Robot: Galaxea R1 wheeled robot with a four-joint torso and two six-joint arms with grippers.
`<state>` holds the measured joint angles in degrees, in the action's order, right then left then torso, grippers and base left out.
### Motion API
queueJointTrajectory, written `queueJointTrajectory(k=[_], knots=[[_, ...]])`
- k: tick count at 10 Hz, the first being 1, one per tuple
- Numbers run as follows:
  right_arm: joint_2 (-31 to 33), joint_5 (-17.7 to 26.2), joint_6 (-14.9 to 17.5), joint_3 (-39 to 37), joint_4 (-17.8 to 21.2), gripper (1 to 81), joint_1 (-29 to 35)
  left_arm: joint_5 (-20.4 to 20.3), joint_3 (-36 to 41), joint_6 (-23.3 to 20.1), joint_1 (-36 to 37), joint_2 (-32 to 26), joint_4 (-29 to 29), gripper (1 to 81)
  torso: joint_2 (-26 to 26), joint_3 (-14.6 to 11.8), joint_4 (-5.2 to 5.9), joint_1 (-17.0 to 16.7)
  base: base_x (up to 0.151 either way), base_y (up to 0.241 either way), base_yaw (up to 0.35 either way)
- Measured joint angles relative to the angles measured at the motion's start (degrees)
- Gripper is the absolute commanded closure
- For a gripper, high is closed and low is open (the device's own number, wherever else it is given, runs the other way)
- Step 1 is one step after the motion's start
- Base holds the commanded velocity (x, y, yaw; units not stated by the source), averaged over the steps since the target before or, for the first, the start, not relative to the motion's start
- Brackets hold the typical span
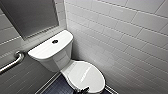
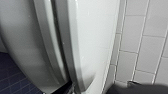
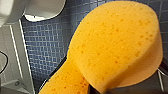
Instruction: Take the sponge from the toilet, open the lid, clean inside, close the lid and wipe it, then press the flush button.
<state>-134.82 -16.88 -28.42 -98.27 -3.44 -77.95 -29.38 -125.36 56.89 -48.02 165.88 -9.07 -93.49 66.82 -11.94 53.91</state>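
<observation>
- Orange sponge [image 3: 112,45] is clamped in my right gripper [image 3: 105,90], over blue floor tiles [image 3: 47,42].
- Left gripper [image 1: 82,90] at closed lid's [image 1: 86,75] near edge; it is open.

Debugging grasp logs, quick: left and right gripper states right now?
Left gripper: open; it is at the front edge of the lid.
Right gripper: closed, holding the sponge.

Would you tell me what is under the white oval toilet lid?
The white plastic lid lies shut on the glossy ceramic toilet, so the bowl's inside is covered; its outer wall shows below.
</observation>
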Motion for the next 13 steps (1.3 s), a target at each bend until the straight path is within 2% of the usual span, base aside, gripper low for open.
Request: queueJointTrajectory(k=[2, 6, 9, 12, 13], knots=[[-0.24, 0.0, 0.0, -0.02, -0.02, 81.1, 0.0, -0.5, -1.22, 3.28, 0.06, 0.11, -0.9, 1.0, 0.0, 0.0, 0.0, 0.0, 0.0, 0.0, 0.0], [-0.41, 0.0, 0.0, -0.07, 0.0, 81.1, 0.02, -1.77, -3.5, 4.46, 0.09, 1.27, -3.44, 1.0, -0.02, 0.0, 0.0, -0.02, 0.0, 0.0, 0.0], [-0.57, 0.0, 0.0, -0.07, -0.02, 81.1, 0.02, 0.88, -1.52, 4.68, 0.95, 0.13, -4.16, 1.0, -0.02, 0.0, 0.0, -0.02, 0.0, 0.0, 0.0], [-0.6, -0.01, 0.0, -0.1, 0.0, 81.1, 0.05, 4.19, 3.02, 4.51, 1.9, -2.07, -2.0, 1.0, 0.0, 0.0, 0.0, 0.0, 0.0, 0.0, 0.0], [-0.6, 0.02, 0.0, -0.1, 0.0, 81.1, 0.06, 4.06, 4.33, 4.4, 1.96, -3.3, -1.32, 1.0, 0.0, 0.02, 0.0, 0.0, 0.0, 0.0, 0.0]])
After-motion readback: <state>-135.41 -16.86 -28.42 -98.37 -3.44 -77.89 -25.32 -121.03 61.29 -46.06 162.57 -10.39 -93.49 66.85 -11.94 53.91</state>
